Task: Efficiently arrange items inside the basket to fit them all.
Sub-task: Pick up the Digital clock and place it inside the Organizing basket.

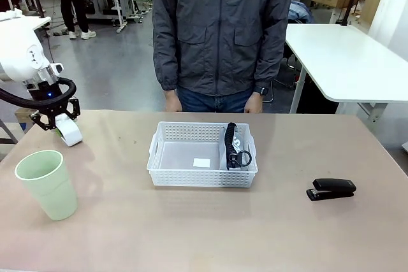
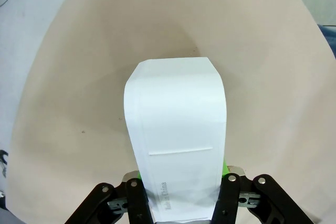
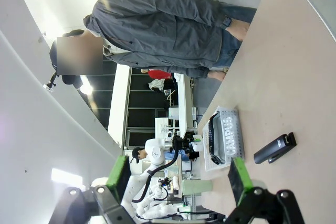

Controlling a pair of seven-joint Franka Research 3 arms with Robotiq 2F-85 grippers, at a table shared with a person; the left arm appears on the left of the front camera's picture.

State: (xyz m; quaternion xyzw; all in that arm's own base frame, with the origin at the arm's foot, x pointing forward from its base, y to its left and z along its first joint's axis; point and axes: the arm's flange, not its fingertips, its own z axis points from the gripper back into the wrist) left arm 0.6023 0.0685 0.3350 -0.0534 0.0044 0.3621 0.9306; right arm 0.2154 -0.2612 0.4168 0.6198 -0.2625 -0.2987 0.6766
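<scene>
My left gripper (image 1: 62,121) hovers over the table's far left, shut on the small white block (image 1: 69,134). In the left wrist view the block (image 2: 176,140) stands out from between the green pads (image 2: 225,169) above bare tabletop. The pale green cup (image 1: 46,183) stands upright at the front left. The white basket (image 1: 167,157) sits mid-table; the grey pouch (image 1: 234,148) with its black strap lies along its right end. The black stapler (image 1: 331,188) lies at the right. My right gripper (image 3: 178,179) is open and empty, high up, seeing the basket (image 3: 234,136) and stapler (image 3: 274,149) from afar.
A person (image 1: 220,30) in a grey jacket stands at the far edge behind the basket, hands down at the table edge. A small white label (image 1: 201,162) lies on the basket floor. A white table (image 1: 344,62) stands behind at the right.
</scene>
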